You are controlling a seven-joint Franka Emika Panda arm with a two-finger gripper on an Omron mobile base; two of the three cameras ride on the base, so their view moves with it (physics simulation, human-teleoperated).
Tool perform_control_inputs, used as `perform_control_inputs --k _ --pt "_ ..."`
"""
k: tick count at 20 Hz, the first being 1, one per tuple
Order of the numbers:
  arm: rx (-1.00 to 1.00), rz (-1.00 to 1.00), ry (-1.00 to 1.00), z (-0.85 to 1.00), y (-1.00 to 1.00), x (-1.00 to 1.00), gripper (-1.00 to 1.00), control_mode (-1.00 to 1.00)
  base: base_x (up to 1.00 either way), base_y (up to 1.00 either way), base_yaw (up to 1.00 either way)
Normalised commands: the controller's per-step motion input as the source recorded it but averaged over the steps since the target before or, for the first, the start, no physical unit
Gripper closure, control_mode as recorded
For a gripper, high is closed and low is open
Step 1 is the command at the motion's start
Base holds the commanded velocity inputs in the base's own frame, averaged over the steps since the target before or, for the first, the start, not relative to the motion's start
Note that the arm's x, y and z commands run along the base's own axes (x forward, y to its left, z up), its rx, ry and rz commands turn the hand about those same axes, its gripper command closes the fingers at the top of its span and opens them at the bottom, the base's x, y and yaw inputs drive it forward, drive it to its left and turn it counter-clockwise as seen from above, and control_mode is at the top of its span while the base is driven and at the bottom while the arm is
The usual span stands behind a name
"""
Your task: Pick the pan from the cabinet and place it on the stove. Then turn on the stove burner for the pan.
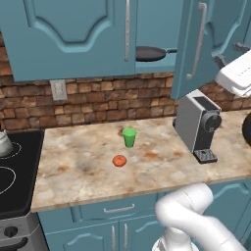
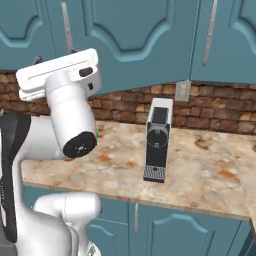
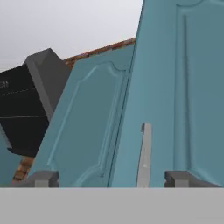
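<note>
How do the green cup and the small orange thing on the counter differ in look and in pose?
The green cup stands upright and is taller than it is wide; the small orange thing is low and round and sits flat. The cup is green, the other orange-red. The cup stands nearer the brick wall, the orange thing nearer the counter's front edge. Both rest on the counter, apart from each other.
</note>
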Motion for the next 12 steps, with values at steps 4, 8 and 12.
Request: perform_control_inputs --k 4,8,12 --pt "-0.14 -0.24 -0.06 0.09 0.49 -0.75 -1.0 -1.0 0.0 0.0 0.0" --pt "-0.22 -0.32 0.01 0.0 0.56 -0.42 -1.0 -1.0 0.0 0.0 0.0" --pt "-0.24 -0.35 0.11 -0.02 0.55 -0.15 -1.0 -1.0 0.0 0.0 0.0"
